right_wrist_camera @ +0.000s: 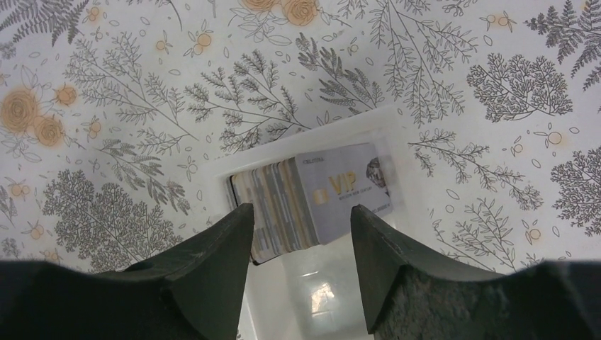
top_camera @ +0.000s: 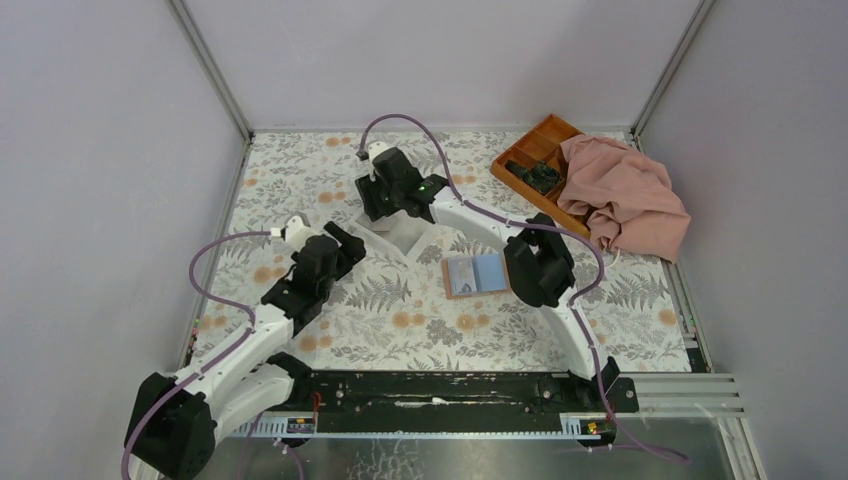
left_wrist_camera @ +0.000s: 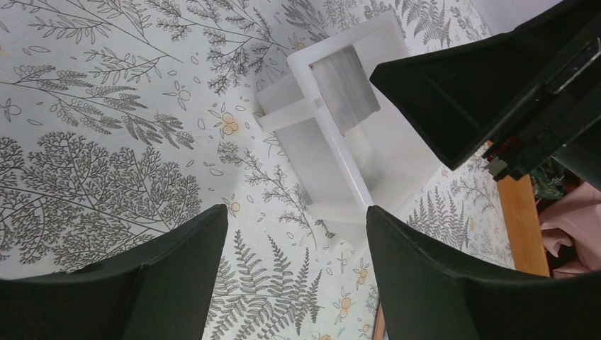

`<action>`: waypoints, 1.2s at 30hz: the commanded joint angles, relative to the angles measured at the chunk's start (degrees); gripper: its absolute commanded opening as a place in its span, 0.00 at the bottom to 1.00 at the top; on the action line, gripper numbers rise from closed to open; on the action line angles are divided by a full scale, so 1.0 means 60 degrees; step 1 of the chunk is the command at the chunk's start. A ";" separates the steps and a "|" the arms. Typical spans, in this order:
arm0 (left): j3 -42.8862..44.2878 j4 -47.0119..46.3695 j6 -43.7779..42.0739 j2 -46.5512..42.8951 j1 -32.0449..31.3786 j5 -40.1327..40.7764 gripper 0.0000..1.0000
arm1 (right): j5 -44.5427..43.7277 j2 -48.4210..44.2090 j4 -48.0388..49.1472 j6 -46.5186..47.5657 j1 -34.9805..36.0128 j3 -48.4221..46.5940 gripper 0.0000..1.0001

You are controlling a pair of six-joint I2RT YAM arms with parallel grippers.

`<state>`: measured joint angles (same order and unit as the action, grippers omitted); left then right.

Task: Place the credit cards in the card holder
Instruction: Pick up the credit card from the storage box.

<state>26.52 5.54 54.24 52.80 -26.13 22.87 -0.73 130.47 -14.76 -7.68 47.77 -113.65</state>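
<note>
Your left pincer (left_wrist_camera: 296, 211) hangs over the left half of the bench (top_camera: 300, 180) with its jaws spread and nothing between them, pointing toward the white box (top_camera: 405, 243) just beside it. That box sits a little left of the bench's middle, toward the far edge, and a cross wall splits it into compartments. In the compartment nearest the far edge you have the credit cards (right_wrist_camera: 333, 191) packed on edge in a row, with the end one leaning back to show a greyish face printed "VIP". Your right pincer (right_wrist_camera: 298, 212) is directly above that row, released, with one finger to either side of the stack. From the wrist view you cannot tell whether the tips touch the cards yet. Further right, near the bench's middle and just beside the right arm's elbow, the card holder (top_camera: 476, 276) lies open and flat, with a light blue face on its right half (tucked in or merely lying on top, you cannot tell). At the far right corner the orange tray (top_camera: 535, 150) stands with a pink cloth (top_camera: 625, 195) draped over its right side.
</note>
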 commanded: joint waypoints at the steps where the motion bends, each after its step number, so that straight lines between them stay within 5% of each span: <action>1: -0.0125 -0.0903 0.0155 0.0183 0.0163 -0.0211 0.78 | 0.0735 0.0279 0.0207 -0.0295 -0.0441 -0.0707 0.60; 12: -0.0377 -0.2074 0.0973 0.1267 0.0321 -0.0154 0.75 | 0.1864 0.1209 0.0024 -0.0514 -0.0858 -0.1601 0.56; 36: -0.0036 -0.4336 0.1972 0.4825 0.1283 -0.1090 0.67 | 0.2577 0.1179 -0.0258 -0.0849 -0.0886 -0.0961 0.43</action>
<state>24.16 -15.35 65.45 79.70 -19.42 18.02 12.12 138.45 -14.90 -12.01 42.65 -119.85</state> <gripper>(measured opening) 0.669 0.450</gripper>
